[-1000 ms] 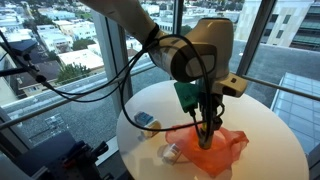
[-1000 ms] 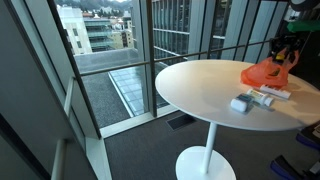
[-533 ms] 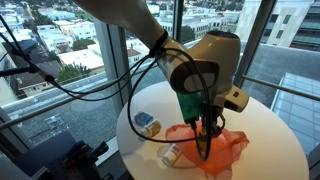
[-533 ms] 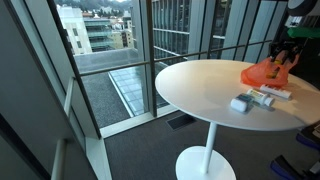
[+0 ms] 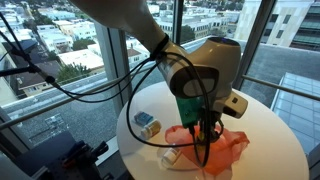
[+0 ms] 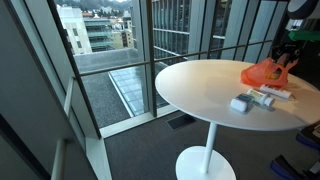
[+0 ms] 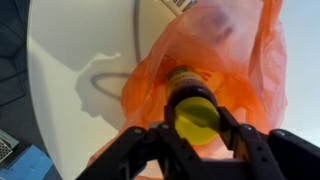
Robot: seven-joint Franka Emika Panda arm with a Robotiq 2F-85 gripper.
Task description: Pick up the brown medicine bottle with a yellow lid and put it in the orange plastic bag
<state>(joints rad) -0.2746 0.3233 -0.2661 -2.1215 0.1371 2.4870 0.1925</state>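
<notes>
Wrist-mounted, very near, looking steeply down past the gripper (image 7: 196,118) onto the bottle (image 7: 193,100) between the jaws, with orange bag (image 7: 250,70) and table (image 7: 70,50) below them. In an exterior view, set close, slightly above the table (image 5: 270,130), facing windows (image 5: 60,50) behind the jaws; in an exterior view, far off and low, across the table (image 6: 200,85) from the jaws. Shared by all: orange bag and table beneath the jaws.

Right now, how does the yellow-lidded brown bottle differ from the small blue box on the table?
The brown bottle is round; the blue box is squarish. The bottle is in the end effector, down inside the orange bag; the box rests on the table nearby.
</notes>
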